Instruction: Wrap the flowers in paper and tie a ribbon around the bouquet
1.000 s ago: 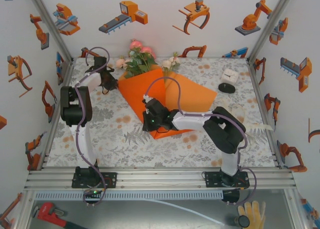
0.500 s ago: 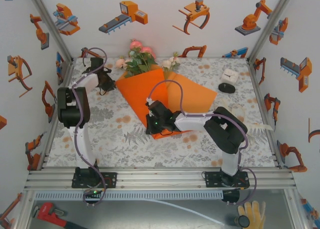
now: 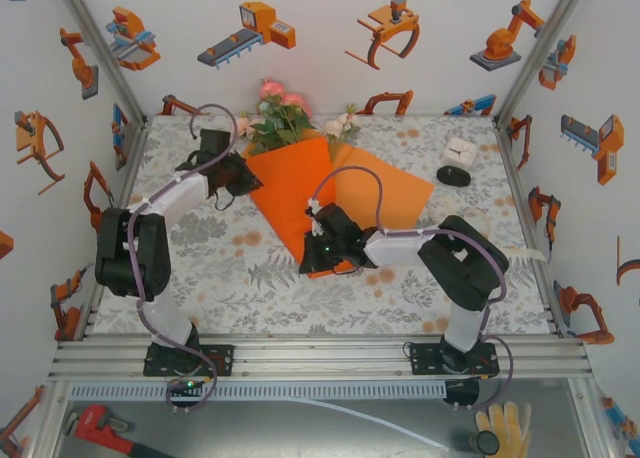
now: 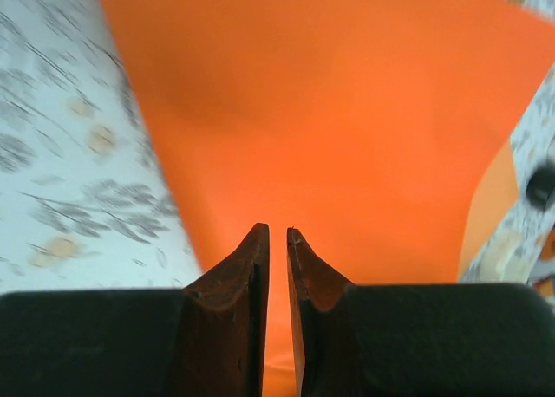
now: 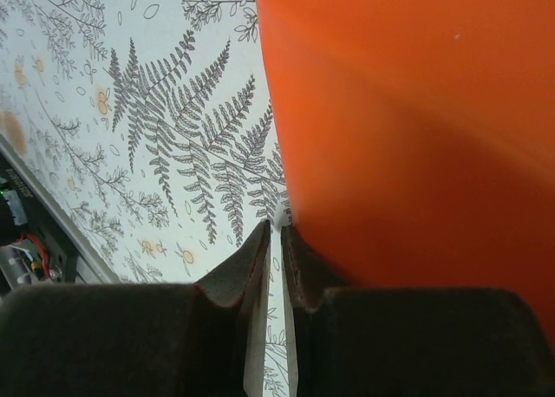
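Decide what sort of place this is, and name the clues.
Probably a robot test booth: two robot arms bolted to a metal rail, walls covered in robot stickers, flowers and orange paper on a table.

Robot lab cell: aluminium frame (image 3: 320,353), robot-sticker walls (image 3: 330,78), wrench (image 3: 100,423), glove (image 3: 510,425) out front.

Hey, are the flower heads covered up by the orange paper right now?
No, the flowers stick out past the far edge of the orange paper, blooms and leaves uncovered.
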